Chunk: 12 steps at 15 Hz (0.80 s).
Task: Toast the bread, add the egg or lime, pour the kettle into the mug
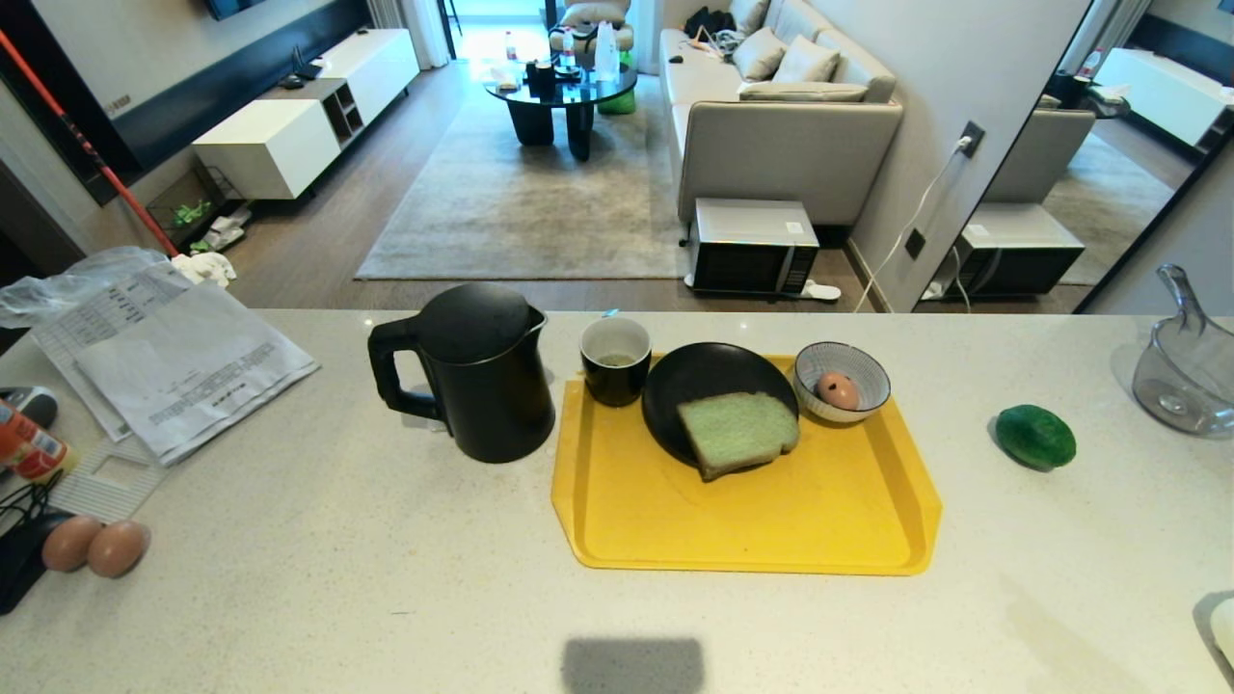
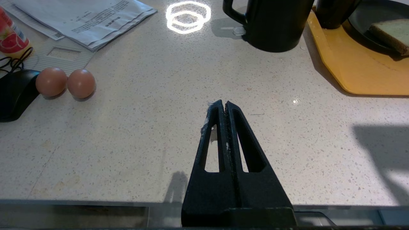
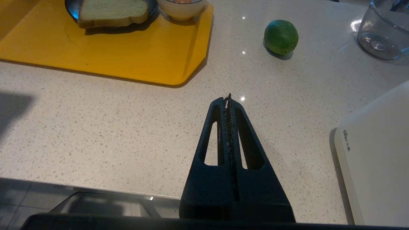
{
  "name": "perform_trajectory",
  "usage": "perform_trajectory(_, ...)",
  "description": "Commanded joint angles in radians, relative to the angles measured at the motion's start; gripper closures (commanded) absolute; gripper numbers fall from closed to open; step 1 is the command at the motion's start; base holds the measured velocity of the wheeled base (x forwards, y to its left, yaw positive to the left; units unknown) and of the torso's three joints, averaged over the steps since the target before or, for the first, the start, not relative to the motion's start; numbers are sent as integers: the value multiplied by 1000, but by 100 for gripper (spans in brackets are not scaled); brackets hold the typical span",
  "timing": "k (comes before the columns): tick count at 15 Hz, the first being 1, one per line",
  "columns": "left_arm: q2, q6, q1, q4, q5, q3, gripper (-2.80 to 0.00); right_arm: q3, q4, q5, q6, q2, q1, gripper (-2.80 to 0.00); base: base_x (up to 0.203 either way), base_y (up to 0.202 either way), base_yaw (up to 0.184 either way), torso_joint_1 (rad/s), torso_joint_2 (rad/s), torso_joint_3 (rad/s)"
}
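1. Yellow tray [image 1: 752,530] carries a black plate [image 1: 675,386] with the bread [image 1: 737,432], the mug [image 1: 615,360], and a striped bowl [image 1: 872,371] holding the egg [image 1: 838,390].
2. Kettle [image 1: 482,371] stands just left of the tray — lime [image 1: 1035,437] lies right of it.
3. Left gripper [image 2: 225,103] and right gripper [image 3: 227,98] — both closed, empty, nearer the counter's front edge than the tray.

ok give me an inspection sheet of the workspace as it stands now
surface: pale speckled counter with a yellow tray
job's things: kettle left of tray; mug, bread on black plate and egg in striped bowl, all on tray; lime right of tray
clutter: papers, two brown eggs, clear jug, white appliance
grippers: left gripper and right gripper shut, empty, over the counter's near edge
cables: black cord at far left
surroundings: living room, sofa, microwave on floor
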Motion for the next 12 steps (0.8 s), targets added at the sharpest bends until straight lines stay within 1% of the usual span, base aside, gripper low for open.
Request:
perform_trajectory(1,-2,-1,0,-1,0,14,0,0,0,0,-1,0,0,0,0,0,0,0,0,0)
perform_trajectory(12,-2,-1,0,-1,0,14,0,0,0,0,-1,0,0,0,0,0,0,0,0,0)
